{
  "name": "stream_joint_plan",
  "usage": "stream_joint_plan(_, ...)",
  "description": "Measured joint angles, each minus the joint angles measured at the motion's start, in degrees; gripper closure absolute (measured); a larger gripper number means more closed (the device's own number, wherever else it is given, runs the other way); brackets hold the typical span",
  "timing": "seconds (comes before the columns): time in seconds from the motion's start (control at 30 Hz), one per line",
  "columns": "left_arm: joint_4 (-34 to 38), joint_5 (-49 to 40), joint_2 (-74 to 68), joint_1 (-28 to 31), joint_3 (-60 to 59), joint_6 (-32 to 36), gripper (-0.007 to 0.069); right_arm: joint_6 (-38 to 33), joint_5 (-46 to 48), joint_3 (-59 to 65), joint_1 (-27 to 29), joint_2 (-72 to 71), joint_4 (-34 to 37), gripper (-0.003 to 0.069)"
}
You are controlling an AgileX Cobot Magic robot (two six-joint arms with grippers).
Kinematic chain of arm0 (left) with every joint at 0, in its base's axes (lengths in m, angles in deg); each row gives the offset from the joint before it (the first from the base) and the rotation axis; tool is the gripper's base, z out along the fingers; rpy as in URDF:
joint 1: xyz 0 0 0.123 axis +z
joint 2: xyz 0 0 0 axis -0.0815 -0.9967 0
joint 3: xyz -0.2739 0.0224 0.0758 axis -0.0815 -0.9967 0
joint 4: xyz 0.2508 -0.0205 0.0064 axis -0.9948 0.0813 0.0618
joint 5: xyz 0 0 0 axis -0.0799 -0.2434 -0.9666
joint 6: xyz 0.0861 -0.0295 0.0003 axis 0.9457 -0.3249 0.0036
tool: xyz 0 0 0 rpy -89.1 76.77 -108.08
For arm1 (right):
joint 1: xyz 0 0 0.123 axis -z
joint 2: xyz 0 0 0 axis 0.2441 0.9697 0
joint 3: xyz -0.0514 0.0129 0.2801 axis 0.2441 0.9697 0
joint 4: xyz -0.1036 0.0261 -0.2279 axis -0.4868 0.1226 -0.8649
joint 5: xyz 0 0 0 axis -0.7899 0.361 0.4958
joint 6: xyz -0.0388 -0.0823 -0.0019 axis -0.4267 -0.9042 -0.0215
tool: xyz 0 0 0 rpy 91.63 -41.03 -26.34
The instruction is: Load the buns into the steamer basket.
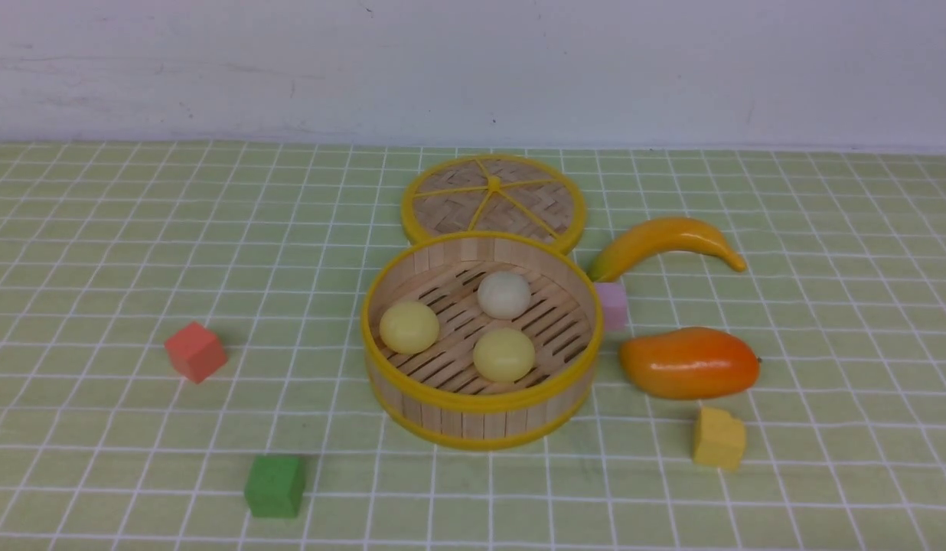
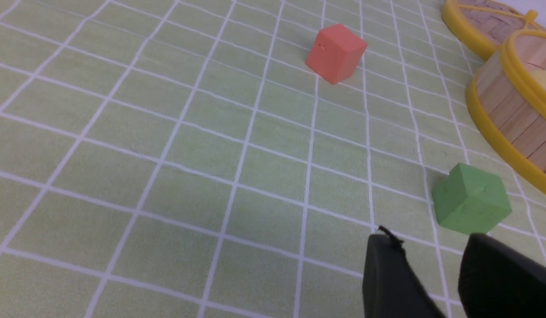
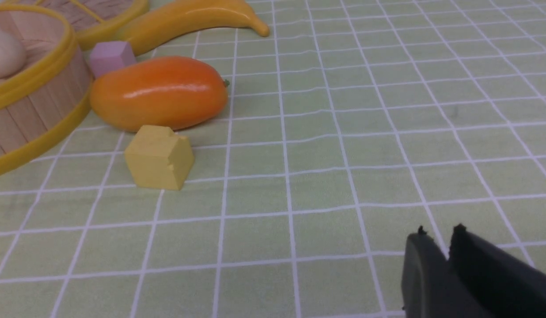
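The steamer basket (image 1: 481, 404) stands mid-table, and all three buns lie on its slatted floor: a pale yellow one (image 1: 409, 327) at the left, another pale yellow one (image 1: 503, 354) at the front, and an off-white one (image 1: 503, 295) at the back. Neither arm shows in the front view. In the left wrist view my left gripper (image 2: 428, 240) hangs open over bare cloth, empty, just short of a green cube (image 2: 471, 198), with the basket wall (image 2: 511, 115) further off. My right gripper (image 3: 440, 232) has its tips a narrow slit apart, empty, well away from the basket (image 3: 34, 115).
The woven lid (image 1: 494, 200) lies flat behind the basket. To its right are a banana (image 1: 664, 241), a pink block (image 1: 612, 304), a mango (image 1: 689, 362) and a yellow block (image 1: 718, 438). A red cube (image 1: 195, 350) and the green cube (image 1: 275, 484) sit to the left.
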Motion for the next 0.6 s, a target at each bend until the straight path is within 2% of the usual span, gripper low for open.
stream_joint_plan(0.6,0.00,0.00,0.00,0.00,0.00,0.00,0.0387,0.00,0.00,0.00,0.00,0.00,-0.05,0.0554)
